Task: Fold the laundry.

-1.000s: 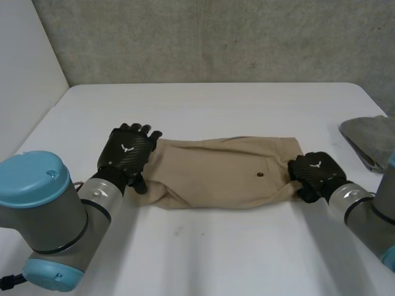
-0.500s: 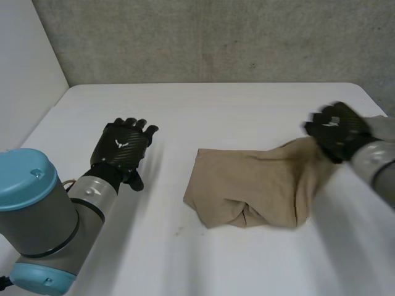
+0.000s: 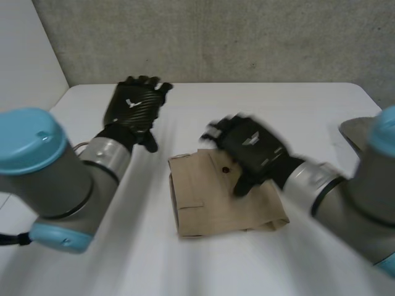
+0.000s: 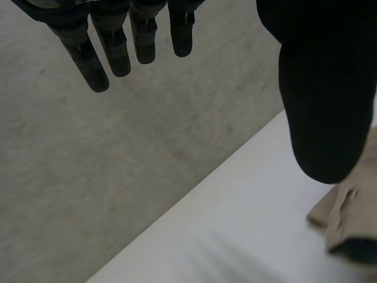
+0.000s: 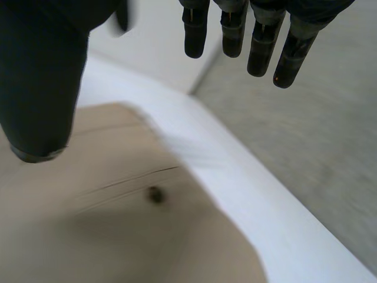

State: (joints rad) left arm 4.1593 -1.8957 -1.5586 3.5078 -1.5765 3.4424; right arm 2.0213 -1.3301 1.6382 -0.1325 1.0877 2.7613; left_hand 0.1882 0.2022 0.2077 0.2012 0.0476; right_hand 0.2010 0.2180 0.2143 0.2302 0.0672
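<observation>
A tan garment (image 3: 210, 203) lies folded into a compact rectangle on the white table (image 3: 296, 105), a dark button (image 3: 226, 169) showing near its far edge. My right hand (image 3: 250, 148) hovers over the garment's far right part with straight fingers, open and holding nothing. In the right wrist view the tan cloth (image 5: 118, 224) and its button (image 5: 155, 194) lie under the palm, with the fingers (image 5: 259, 35) spread above. My left hand (image 3: 133, 111) is raised to the garment's far left, open and off the cloth. Beside its thumb (image 4: 324, 88) a corner of the garment (image 4: 353, 218) shows.
A grey folded cloth (image 3: 355, 132) lies at the table's right edge, next to my right arm. A concrete wall runs behind the table's far edge. Bare table lies in front of and behind the garment.
My right hand carried the garment's right end up and over to the left, folding it in half, then let go. My left hand left the cloth's left end and rose toward the back.
</observation>
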